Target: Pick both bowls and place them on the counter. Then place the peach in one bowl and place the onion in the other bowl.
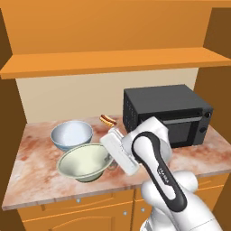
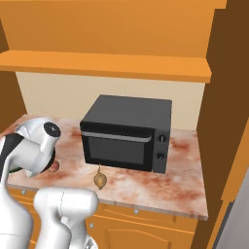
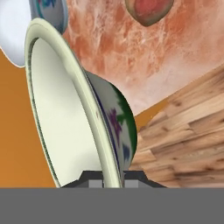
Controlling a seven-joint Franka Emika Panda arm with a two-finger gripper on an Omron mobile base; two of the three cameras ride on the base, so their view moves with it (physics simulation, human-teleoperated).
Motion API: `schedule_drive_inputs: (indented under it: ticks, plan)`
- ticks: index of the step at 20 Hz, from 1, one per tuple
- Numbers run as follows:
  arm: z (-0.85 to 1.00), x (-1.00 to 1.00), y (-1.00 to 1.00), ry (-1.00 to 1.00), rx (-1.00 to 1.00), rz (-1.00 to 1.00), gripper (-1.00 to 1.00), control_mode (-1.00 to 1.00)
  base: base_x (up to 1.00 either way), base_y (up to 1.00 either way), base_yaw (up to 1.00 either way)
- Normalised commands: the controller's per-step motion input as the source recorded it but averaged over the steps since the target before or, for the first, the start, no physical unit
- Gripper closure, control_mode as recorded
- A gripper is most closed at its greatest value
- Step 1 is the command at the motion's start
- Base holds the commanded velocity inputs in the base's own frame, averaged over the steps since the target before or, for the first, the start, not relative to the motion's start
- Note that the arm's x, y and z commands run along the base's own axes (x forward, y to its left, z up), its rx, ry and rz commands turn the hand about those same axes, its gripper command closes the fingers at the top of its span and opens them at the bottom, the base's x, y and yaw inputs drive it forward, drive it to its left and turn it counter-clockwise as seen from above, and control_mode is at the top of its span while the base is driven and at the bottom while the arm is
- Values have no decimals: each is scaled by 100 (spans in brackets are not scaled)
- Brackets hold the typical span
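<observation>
The wide cream bowl [image 1: 85, 162] with a dark green foot hangs tilted, low over the front of the marbled counter [image 1: 36, 177]. My gripper [image 1: 110, 160] is shut on its right rim. In the hand view the cream bowl [image 3: 65, 113] stands edge-on, with my gripper [image 3: 112, 180] clamped on that rim. Just behind it on the counter stands the deep white bowl [image 1: 71, 134] with a blue outside [image 3: 17, 30]. The peach [image 3: 147, 11] lies on the counter [image 3: 109, 52] to the right of the held bowl and peeks out beside my arm [image 2: 54, 166]. The onion [image 2: 99, 180] lies before the microwave.
A black microwave [image 1: 168, 113] [image 2: 127, 132] fills the right of the counter. A small hot dog [image 1: 107, 119] lies by the back wall. An orange wooden shelf [image 1: 113, 61] runs overhead. Below the counter's front edge are orange cabinets [image 1: 81, 212].
</observation>
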Motion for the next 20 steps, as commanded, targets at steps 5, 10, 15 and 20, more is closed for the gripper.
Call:
schedule_drive_inputs:
  ticks: [5,10,15,20]
  plan:
    - [-21,26,25,-4,1,0,100,-100,0,0,0]
    - [-22,19,15,0,0,0,100,-100,0,0,0]
    - [-19,27,17,0,-1,0,100,-100,0,0,0]
    - [-22,18,16,0,-4,0,100,-100,0,0,0]
